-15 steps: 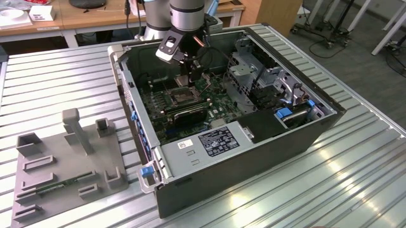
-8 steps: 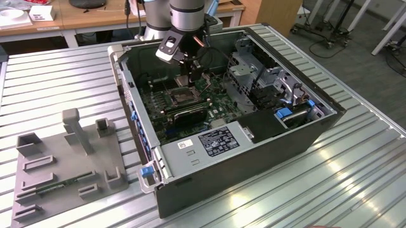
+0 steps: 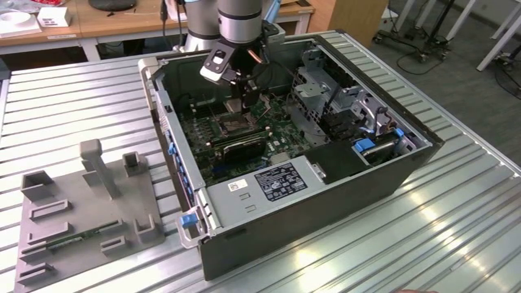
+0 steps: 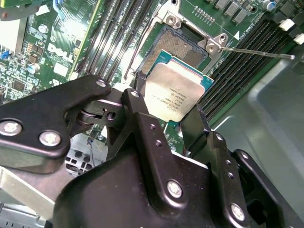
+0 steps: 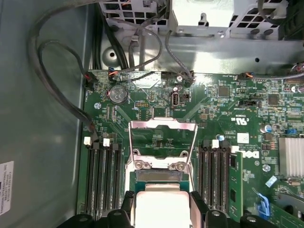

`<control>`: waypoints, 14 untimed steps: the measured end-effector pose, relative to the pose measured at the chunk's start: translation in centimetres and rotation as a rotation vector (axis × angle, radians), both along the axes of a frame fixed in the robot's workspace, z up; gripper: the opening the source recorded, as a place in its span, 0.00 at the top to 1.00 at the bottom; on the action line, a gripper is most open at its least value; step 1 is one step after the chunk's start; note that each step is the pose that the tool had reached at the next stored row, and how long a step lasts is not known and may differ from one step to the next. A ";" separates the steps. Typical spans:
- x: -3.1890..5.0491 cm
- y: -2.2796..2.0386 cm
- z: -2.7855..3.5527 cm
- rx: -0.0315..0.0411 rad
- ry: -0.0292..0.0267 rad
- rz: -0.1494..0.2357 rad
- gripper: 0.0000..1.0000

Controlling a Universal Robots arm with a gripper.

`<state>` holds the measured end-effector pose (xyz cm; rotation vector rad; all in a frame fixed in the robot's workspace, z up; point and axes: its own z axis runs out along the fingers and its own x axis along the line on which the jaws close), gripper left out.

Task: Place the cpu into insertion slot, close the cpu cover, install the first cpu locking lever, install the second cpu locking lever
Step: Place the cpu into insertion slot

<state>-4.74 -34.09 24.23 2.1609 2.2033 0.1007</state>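
Far to the exterior view's left of your pincer, a grey holder tray (image 3: 82, 207) lies on the ribbed metal table (image 3: 456, 232), well apart from it. Next to that tray stands the open computer case (image 3: 326, 207). Your pincer (image 5: 163, 209) hangs inside this case, just over the green motherboard (image 5: 228, 104).

The pincer is closed only as far as the chip allows. Its two black fingers (image 5: 197, 211) press on opposite edges of the cpu (image 4: 173, 95), and the pale metal top of the chip shows between them. You hold the cpu just above the insertion slot (image 4: 183, 45). It is not seated, because the field of contacts lies bare beyond the chip in the second wrist view.

Beyond the slot from the pincer, the cpu cover (image 5: 164, 142) stands raised and open. A thin metal lever (image 4: 256, 52) sticks out from one corner of the slot, free and not hooked. Rows of black memory slots (image 5: 102, 175) run on both sides of the pincer.

To the exterior view's right of the pincer, a silvery drive cage (image 3: 313, 85) stands near it, inside the case.
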 end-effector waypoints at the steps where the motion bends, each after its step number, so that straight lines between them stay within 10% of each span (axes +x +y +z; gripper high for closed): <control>1: 0.00 0.00 -0.18 0.0000 0.0001 0.000 0.46; 14: 0.00 0.12 -1.88 -0.0001 0.0000 0.000 0.46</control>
